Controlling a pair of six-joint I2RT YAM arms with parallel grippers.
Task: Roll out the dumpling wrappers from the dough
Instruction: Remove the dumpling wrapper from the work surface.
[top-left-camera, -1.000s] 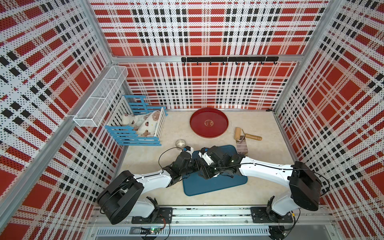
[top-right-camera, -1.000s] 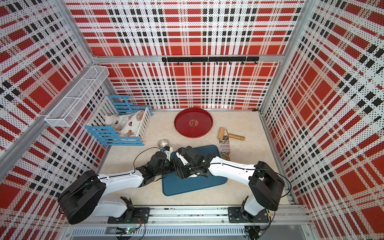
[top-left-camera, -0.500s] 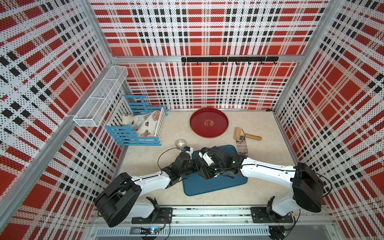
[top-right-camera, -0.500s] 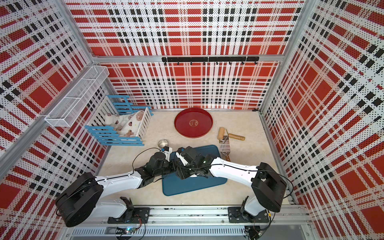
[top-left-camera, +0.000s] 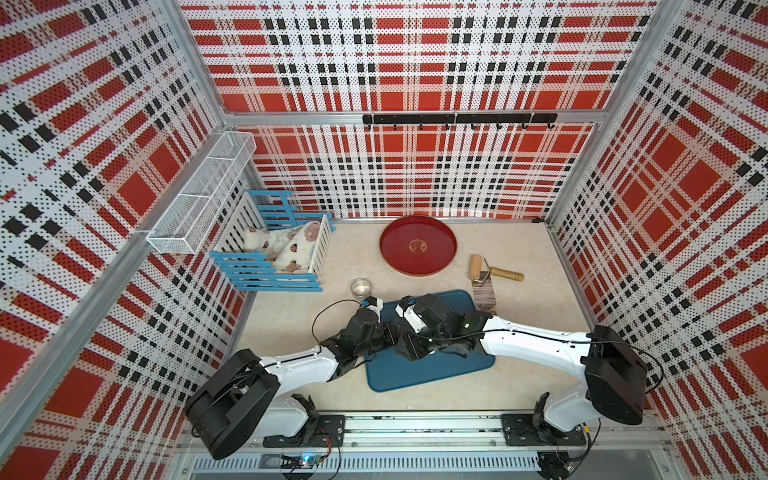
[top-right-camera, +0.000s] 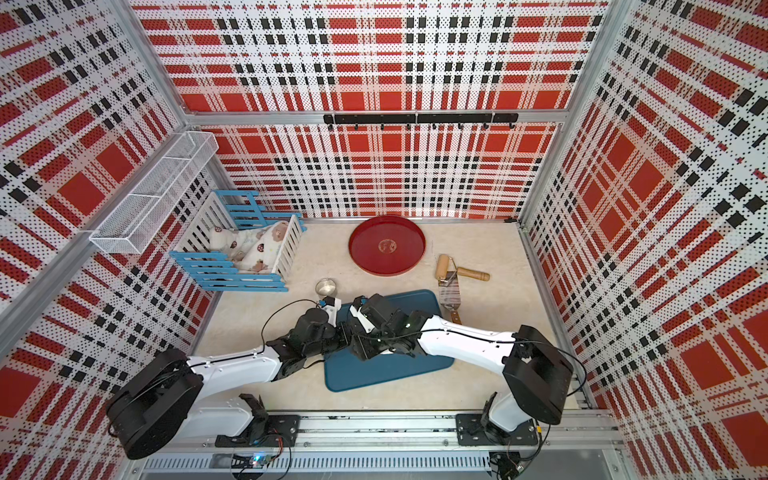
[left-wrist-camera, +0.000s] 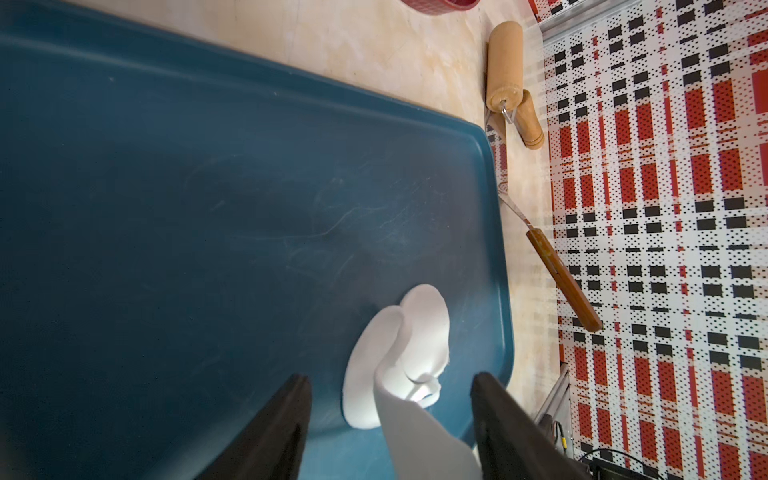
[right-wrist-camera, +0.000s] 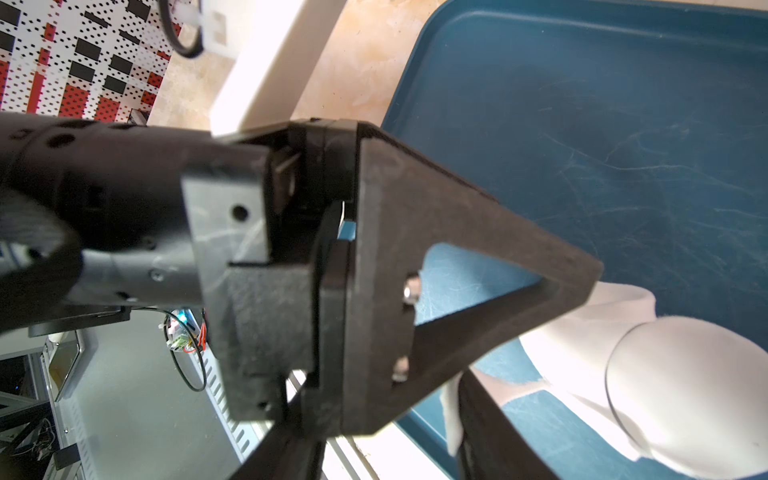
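The fingers (left-wrist-camera: 282, 428) of the left gripper (left-wrist-camera: 390, 377) stood spread with the dough (left-wrist-camera: 419, 332), a limp folded sheet rising from the blue tray (left-wrist-camera: 208, 187), between them, so a squeeze there looked likely to crease or tear it, and I couldn't tell whether the right gripper (top-left-camera: 413, 347) gripped anything

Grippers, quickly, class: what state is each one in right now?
Left gripper: open, astride the dough.
Right gripper: cannot tell; the left one blocks its wrist view.

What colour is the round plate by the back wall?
The plate is red, clearest in a top view.
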